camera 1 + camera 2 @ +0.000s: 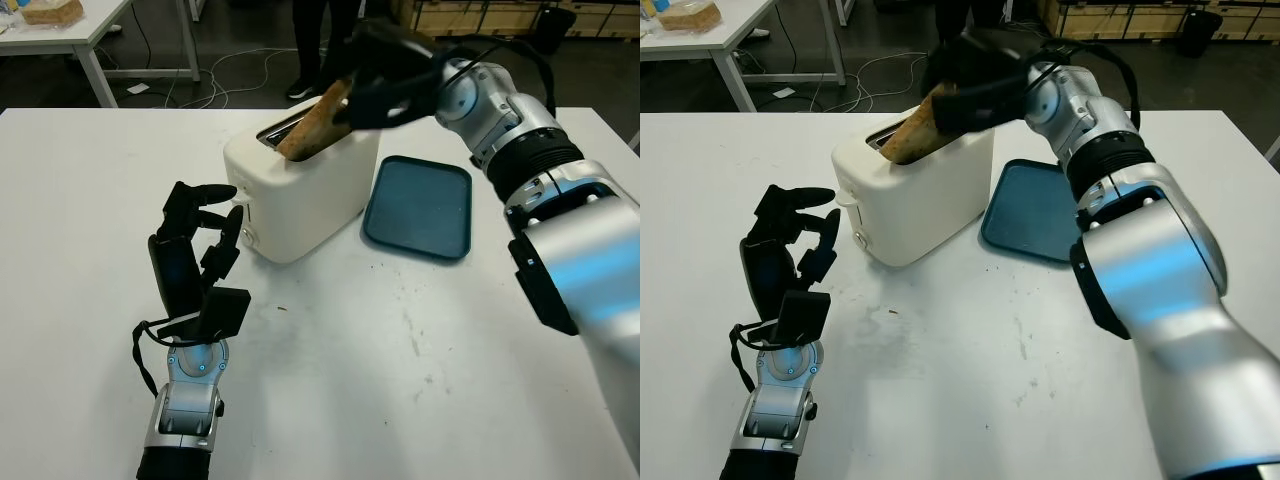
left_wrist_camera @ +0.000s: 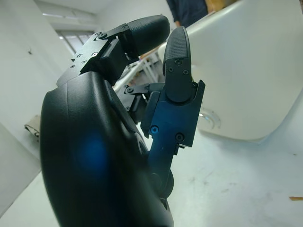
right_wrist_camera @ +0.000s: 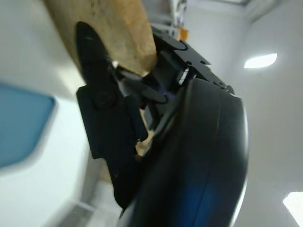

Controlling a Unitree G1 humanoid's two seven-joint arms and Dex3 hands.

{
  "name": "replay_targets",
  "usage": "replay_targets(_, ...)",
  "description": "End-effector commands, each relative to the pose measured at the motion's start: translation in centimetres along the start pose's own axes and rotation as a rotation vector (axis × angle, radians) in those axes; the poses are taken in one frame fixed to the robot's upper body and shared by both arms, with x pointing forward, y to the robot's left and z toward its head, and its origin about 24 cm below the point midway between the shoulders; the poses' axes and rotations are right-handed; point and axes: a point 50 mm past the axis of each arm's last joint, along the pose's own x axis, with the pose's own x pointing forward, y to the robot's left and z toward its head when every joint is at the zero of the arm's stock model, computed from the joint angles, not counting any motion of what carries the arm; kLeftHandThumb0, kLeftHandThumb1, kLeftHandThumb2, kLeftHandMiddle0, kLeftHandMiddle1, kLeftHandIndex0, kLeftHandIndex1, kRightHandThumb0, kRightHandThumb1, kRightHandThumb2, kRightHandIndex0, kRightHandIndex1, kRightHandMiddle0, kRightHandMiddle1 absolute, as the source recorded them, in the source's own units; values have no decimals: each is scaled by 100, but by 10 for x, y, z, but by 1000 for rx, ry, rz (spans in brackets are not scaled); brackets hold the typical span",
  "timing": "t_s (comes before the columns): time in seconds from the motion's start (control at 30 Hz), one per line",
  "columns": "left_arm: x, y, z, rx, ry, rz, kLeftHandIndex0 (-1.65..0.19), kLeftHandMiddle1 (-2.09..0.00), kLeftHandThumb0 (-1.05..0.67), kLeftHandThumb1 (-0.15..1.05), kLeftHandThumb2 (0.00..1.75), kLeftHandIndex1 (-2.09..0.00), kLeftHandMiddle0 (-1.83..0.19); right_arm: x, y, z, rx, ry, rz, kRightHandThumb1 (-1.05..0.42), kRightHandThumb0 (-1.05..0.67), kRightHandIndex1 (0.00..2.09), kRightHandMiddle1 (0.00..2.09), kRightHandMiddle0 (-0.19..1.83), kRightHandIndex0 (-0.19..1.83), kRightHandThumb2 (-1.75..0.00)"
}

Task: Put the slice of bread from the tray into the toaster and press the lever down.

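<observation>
A golden-brown slice of bread (image 1: pixel 312 128) leans at a slant with its lower end inside the top slot of a cream-white plastic toaster (image 1: pixel 300 195), while its upper end sticks out above the slot. The robot's right hand (image 1: pixel 385 75), black and three-fingered, is opening at that upper end; the right wrist view shows a black finger (image 3: pixel 102 101) flat against the crust. The silver and grey right arm reaches in from the right side, passing above a flat dark teal rectangular plastic tray (image 1: pixel 420 207) that lies on the white table (image 1: pixel 400 380) just to the right of the toaster. The tray touches or nearly touches the toaster's right corner, and nothing lies on it.

The robot's left hand (image 1: pixel 195 255) stands upright on the left, near the toaster's front end where a small round knob sits. It holds nothing and does not touch the toaster. Its black fingers (image 2: pixel 177 66) are bent partway, with their tips pointing toward the toaster's white side.

A few small crumbs dot the table in front of the toaster. Beyond the table, a person's dark legs (image 1: pixel 322 40) stand on the floor behind the toaster.
</observation>
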Motion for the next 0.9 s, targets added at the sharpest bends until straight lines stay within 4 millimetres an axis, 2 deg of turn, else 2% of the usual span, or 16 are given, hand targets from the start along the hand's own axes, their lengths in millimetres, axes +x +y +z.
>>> replay_targets(0.0, -2, 0, 0, -3, -5, -2, -51, -150, -40, 92, 27, -114, -54, 1, -18, 5, -140, -33, -41, -78, -84, 52, 1, 50, 15, 0)
replay_targets(0.13, -1, 0, 0, -1, -10, -4, -51, -151, -41, 92, 27, -114, -54, 2, -23, 6, -220, -40, -35, -72, -79, 57, 0, 42, 1, 0)
replay_targets(0.27, -1, 0, 0, 1, -10, -4, -50, -151, -41, 92, 27, -115, -53, 2, -23, 6, -253, -40, -28, -67, -70, 47, 0, 38, 0, 0)
replay_targets(0.63, 0, -1, 1, -5, -11, -4, -51, -150, -41, 92, 27, -115, -54, 2, -22, 10, -375, -93, -85, -69, -73, 44, 0, 37, 0, 0)
replay_targets(0.7, 0, -1, 2, -5, -12, -5, -51, -150, -41, 92, 27, -114, -54, 0, -24, 10, -327, -106, -112, -69, -73, 47, 0, 37, 0, 0)
replay_targets(0.77, 0, 0, 2, -6, -11, -2, -51, -151, -41, 92, 27, -115, -55, -3, -25, 9, -202, -130, -193, -72, -75, 60, 3, 43, 3, -1)
replay_targets(0.87, 1, 1, 2, -2, -12, 5, -51, -153, -41, 92, 27, -115, -55, -12, -21, 4, 63, -167, -352, -86, -65, 67, 8, 58, 24, -3)
